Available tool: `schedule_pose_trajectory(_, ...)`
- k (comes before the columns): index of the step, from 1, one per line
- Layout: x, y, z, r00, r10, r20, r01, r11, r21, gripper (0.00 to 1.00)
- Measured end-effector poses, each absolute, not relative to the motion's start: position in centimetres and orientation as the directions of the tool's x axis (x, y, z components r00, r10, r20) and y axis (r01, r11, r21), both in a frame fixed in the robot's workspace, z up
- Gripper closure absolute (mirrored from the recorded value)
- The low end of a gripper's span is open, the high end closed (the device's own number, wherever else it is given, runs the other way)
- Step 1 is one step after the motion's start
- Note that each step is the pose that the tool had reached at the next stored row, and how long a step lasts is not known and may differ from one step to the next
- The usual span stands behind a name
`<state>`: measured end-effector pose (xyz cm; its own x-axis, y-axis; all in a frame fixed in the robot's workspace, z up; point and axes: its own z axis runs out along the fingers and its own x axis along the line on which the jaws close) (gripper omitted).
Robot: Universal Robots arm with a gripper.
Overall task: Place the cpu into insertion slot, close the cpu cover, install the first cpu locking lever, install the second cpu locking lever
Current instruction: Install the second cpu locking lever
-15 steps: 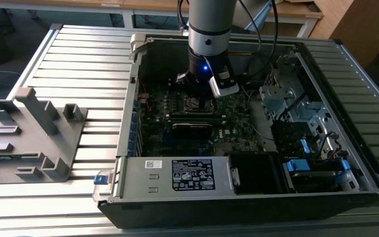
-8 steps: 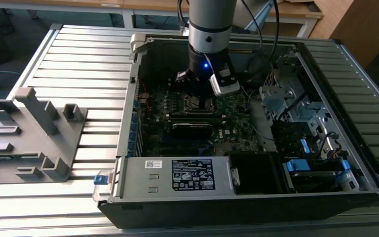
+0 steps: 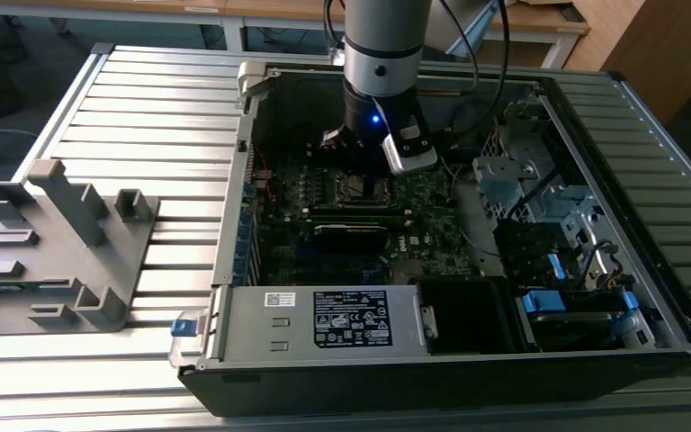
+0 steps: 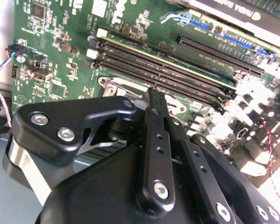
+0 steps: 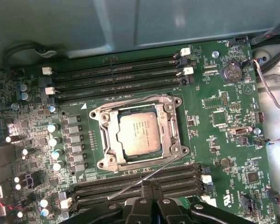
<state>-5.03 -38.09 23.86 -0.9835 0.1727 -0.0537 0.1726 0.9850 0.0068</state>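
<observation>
1. An open computer case [image 3: 442,360] lies on a slatted metal bench [image 3: 141,108].
2. The cpu [image 5: 139,133] sits in the insertion slot [image 5: 177,150] under the closed cpu cover [image 5: 113,140].
3. In the first wrist view the clenched end effector [image 5: 151,186] hovers just off the slot at 6 o'clock, touching nothing.

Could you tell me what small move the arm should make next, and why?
Probably nudge the fingers against the thin wire lever just beside them and press it toward the socket. The chip already sits in, the metal frame lies flat over it, and that lever slants loose.
</observation>
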Motion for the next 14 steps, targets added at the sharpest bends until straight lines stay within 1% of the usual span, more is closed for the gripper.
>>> schedule_pose_trajectory(4, -5.73, -37.49, 23.60, -0.983, 0.173, -0.054, 0.173, 0.985, 0.007, 0.89)
schedule_pose_trajectory(14, -6.02, -37.43, 23.58, -0.984, 0.173, -0.054, 0.173, 0.985, 0.007, 0.89)
